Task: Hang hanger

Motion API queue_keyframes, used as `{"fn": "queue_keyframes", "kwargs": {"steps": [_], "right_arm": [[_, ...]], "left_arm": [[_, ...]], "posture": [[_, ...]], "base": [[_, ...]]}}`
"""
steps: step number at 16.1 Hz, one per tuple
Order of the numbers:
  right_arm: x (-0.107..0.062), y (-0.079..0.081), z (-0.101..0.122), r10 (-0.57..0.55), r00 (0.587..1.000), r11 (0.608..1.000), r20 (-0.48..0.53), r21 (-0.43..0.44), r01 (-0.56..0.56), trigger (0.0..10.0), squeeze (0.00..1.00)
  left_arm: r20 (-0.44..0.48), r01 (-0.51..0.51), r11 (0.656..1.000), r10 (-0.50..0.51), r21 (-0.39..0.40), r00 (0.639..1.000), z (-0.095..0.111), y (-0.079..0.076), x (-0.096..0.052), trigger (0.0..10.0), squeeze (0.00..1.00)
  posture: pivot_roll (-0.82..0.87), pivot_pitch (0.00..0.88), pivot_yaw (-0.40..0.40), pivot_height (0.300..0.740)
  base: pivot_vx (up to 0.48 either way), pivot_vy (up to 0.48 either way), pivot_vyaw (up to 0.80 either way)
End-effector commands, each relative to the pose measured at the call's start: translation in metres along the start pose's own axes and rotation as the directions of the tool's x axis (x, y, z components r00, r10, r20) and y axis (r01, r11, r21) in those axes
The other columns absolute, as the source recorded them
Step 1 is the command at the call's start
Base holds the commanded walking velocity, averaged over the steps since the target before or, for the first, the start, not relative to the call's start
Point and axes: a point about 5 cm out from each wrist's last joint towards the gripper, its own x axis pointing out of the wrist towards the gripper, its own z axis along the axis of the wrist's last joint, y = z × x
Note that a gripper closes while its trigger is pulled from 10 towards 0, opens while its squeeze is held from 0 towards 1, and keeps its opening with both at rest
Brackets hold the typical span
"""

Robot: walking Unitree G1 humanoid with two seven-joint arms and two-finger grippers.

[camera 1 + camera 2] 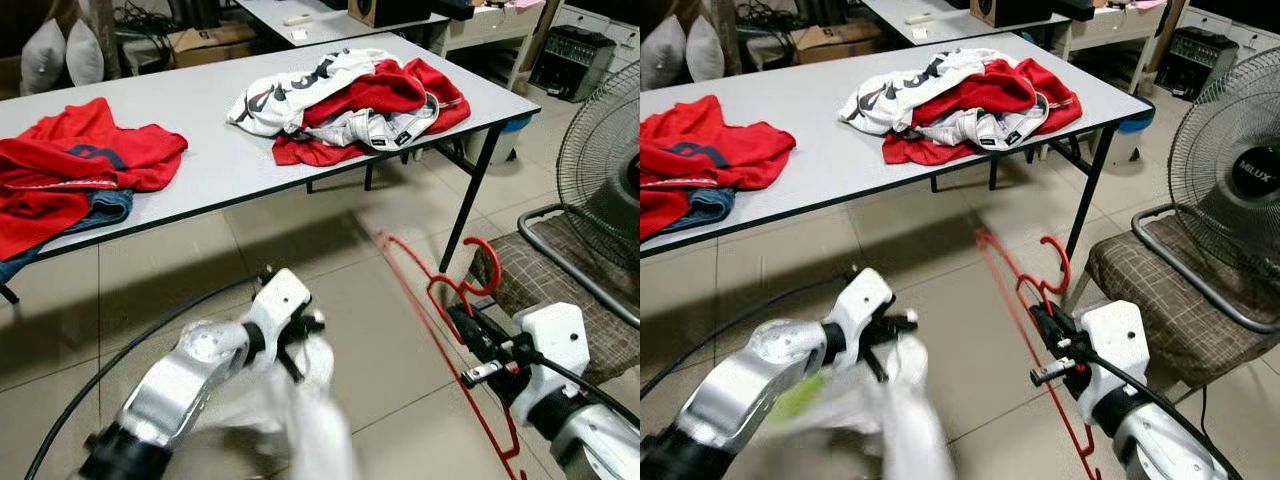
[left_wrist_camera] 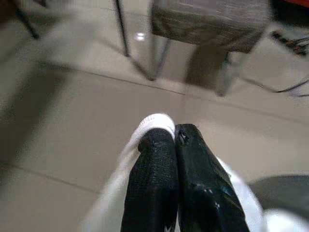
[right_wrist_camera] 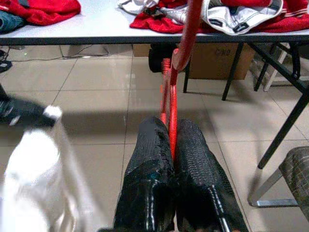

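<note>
"MILUX" is read on the pedestal fan [image 1: 1240,170] hub. A red hanger [image 1: 450,330] is clamped in the closed right gripper [image 1: 462,322] over beige floor tiles [image 1: 180,280]. White cloth [image 1: 895,400] is pinched by the left gripper [image 2: 175,135]. Jerseys [image 1: 350,100] are heaped at the grey table [image 1: 200,170]'s right end.

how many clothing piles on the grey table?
2. One pile of red clothes over jeans at the robot's left end of the grey table; one red-and-white pile toward its right end.

Workroom: folding table [image 1: 210,165], strewn clothes [image 1: 350,100]
</note>
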Motion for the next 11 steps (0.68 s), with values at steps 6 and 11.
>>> {"fn": "queue_keyframes", "kwargs": {"steps": [6, 11], "right_arm": [[0.011, -0.018, -0.004, 0.189, 0.982, 0.978, -0.016, -0.088, -0.189, 10.0, 0.00], [0.021, 0.000, 0.004, 0.389, 0.921, 0.906, -0.035, -0.168, -0.389, 10.0, 0.00]], "left_arm": [[-0.016, 0.038, 0.987, -0.036, 0.159, 0.999, 0.023, 0.061, -0.007, 10.0, 0.00], [0.153, -0.038, 0.959, -0.006, 0.283, 0.988, 0.070, 0.087, -0.005, 10.0, 0.00]], "posture": [[-0.10, 0.000, 0.075, 0.740], [-0.06, 0.000, 0.078, 0.740]], "base": [[0.000, 0.000, 0.00], [0.000, 0.000, 0.00]]}}
